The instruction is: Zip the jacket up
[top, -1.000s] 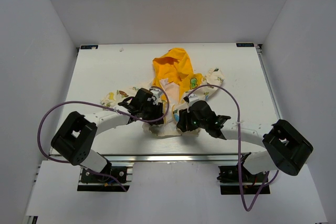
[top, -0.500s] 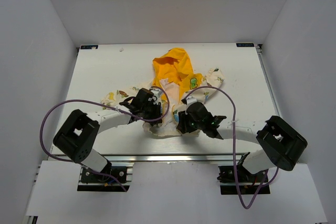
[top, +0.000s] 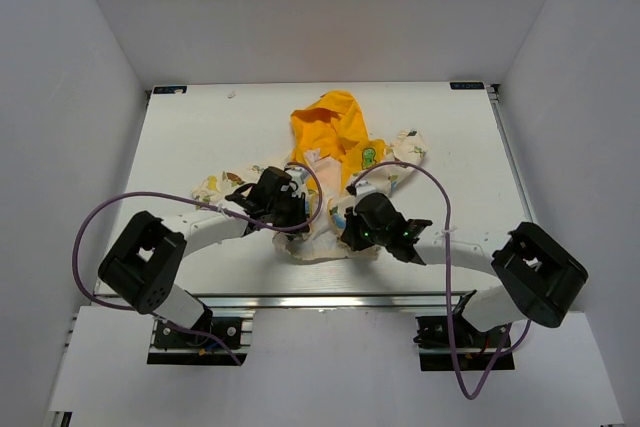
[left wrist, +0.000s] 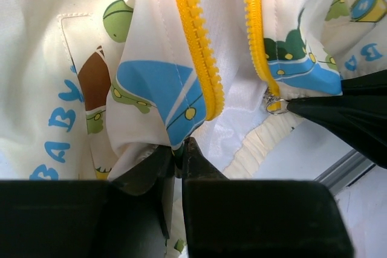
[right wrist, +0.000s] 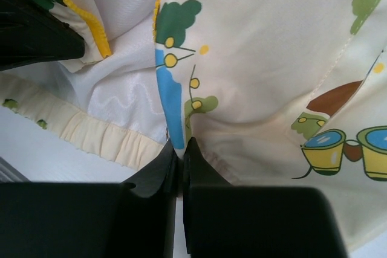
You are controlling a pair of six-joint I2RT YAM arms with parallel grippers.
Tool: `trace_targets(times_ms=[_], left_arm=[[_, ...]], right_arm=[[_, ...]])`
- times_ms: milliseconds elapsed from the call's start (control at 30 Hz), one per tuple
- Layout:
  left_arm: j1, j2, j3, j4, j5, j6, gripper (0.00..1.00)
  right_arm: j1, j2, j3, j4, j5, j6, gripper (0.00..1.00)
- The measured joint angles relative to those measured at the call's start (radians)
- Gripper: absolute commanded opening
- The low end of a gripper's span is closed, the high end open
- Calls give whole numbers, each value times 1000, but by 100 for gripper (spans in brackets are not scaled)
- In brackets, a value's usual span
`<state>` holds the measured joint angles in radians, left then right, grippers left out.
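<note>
The jacket [top: 335, 127] lies front-up mid-table, its yellow hood pointing away from the arms, and its front is open. In the left wrist view the two yellow zipper strips [left wrist: 196, 34] run apart, with a small metal slider [left wrist: 273, 102] at the foot of the right strip. My left gripper [left wrist: 179, 149] is shut on the bottom edge of the left front panel [left wrist: 151, 89]. My right gripper [right wrist: 180, 146] is shut on the bottom edge of the right front panel [right wrist: 272, 58], by a blue print. From above, the left gripper [top: 300, 215] and right gripper [top: 345, 229] sit close together at the hem.
The white table [top: 200, 127] has grey walls on three sides. A purple cable [top: 440, 197] arches over the right arm and another loops left of the left arm. The frilled cream inner hem [right wrist: 97, 137] lies on the table near the front rail.
Both grippers have closed on the jacket's bottom edge. The right gripper has closed almost in place; the jacket has barely moved.
</note>
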<state>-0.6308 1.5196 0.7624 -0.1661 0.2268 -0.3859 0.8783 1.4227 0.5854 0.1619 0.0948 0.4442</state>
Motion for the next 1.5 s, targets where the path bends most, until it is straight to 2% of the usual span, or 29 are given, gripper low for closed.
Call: trace_targets(times_ms=[167, 500, 600, 800, 1067, 1233, 1500], left_arm=[[0, -61, 0, -8, 17, -1, 0], [0, -300, -16, 14, 99, -6, 0], [0, -366, -49, 50, 141, 2, 0], [0, -399, -106, 107, 230, 19, 0], [0, -431, -132, 155, 301, 39, 0], [0, -442, -133, 180, 332, 46, 0], [0, -443, -134, 196, 360, 48, 0]], right_arm=[[0, -52, 17, -2, -34, -13, 0], [-14, -247, 34, 20, -102, -61, 0], [-61, -278, 31, 48, -196, -73, 0], [-314, -280, -55, 262, -592, -21, 0], [-343, -197, -65, 343, -938, -43, 0], [-343, -176, -52, 352, -1039, -63, 0], [-343, -156, -45, 388, -1062, -59, 0]])
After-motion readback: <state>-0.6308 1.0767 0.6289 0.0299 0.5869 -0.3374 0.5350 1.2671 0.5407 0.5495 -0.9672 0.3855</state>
